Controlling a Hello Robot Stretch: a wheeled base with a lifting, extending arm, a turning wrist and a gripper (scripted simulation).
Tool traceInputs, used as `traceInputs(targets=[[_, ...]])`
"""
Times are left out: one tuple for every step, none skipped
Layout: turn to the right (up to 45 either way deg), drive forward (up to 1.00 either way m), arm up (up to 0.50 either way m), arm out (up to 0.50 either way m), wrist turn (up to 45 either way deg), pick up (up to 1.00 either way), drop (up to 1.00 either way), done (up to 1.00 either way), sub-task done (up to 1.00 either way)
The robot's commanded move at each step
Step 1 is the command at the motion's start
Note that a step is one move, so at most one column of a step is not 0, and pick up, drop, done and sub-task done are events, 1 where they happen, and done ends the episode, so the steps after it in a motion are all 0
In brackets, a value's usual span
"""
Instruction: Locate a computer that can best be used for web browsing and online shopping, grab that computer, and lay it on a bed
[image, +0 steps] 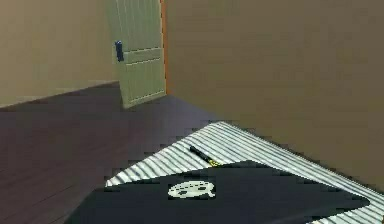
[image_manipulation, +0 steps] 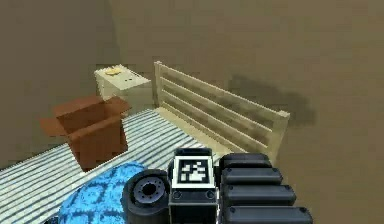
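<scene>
In the forward view a dark, flat slab with a pale round mark on its top, in shape and colour a laptop (image: 250, 195) with its lid down, lies near, along the bottom edge, on the striped grey-and-white top of the bed (image: 270, 148). One edge climbs from the near left to a corner right of the middle, and a second edge falls from there to the near right, so that corner points far into the room. The near part is cut off, so which side is the long one cannot be told. Just beyond it on the stripes, reaching its edge, lies the thin dark handle of a racket, its length running from far left to near right. Far off, left of the middle, a pale panelled door (image: 140, 50) stands in the tan wall above the dark floor (image: 60, 140). In the arm side view the arm (image_manipulation: 255, 195) rises near, right of the middle, with a white marker square (image_manipulation: 192, 170) at its end and the gripper (image_manipulation: 142, 196) left of that. A blue patterned rounded thing (image_manipulation: 95, 200) lies at and behind the gripper's far end, so whether the gripper holds anything cannot be told, nor whether its fingers are apart or together. Farther out a brown cardboard box (image_manipulation: 90, 130), flaps up, stands on the striped bed (image_manipulation: 30, 178). A wooden slatted board (image_manipulation: 220, 110) runs along the bed's far right side, and a small pale cabinet (image_manipulation: 122, 82) stands in the far corner.
</scene>
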Motion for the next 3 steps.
traceInputs(targets=[[45.0,0.00,0.00,0.00,0.0,0.00,0.00,0.00,0.00],[45.0,0.00,0.00,0.00,0.0,0.00,0.00,0.00,0.00],[9.0,0.00,0.00,0.00,0.0,0.00,0.00,0.00,0.00]])
